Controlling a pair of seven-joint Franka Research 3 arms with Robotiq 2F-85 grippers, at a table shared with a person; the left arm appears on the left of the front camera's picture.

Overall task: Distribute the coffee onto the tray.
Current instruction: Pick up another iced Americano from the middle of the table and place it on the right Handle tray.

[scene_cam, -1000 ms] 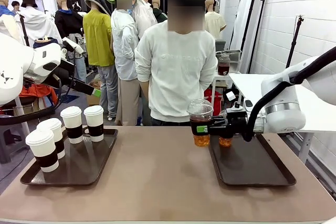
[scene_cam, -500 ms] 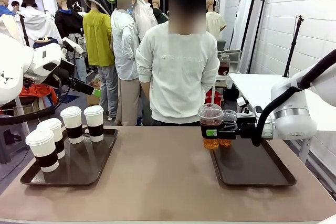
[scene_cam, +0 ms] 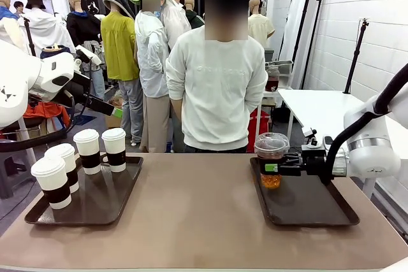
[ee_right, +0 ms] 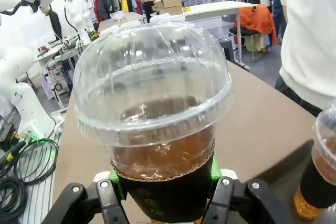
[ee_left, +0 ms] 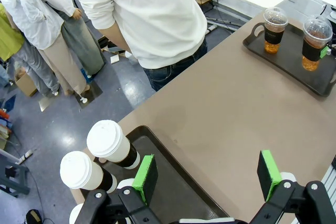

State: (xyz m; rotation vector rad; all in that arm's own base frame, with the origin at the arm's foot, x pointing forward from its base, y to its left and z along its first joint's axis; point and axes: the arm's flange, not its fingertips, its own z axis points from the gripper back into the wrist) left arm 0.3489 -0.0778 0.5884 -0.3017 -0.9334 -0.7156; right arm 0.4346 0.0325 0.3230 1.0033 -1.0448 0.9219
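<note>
Paper cups (scene_cam: 83, 154) four, dome-lidded cups (ee_left: 294, 35) two

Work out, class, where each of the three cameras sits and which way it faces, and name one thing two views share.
Front view: between the arms, looking across the table at the person; right gripper holds a dome-lidded cup.
Left wrist view: high, looking down over the open left gripper at the paper cups.
Right wrist view: behind the right gripper, clamped on that cup.
Shared: the held cup.
</note>
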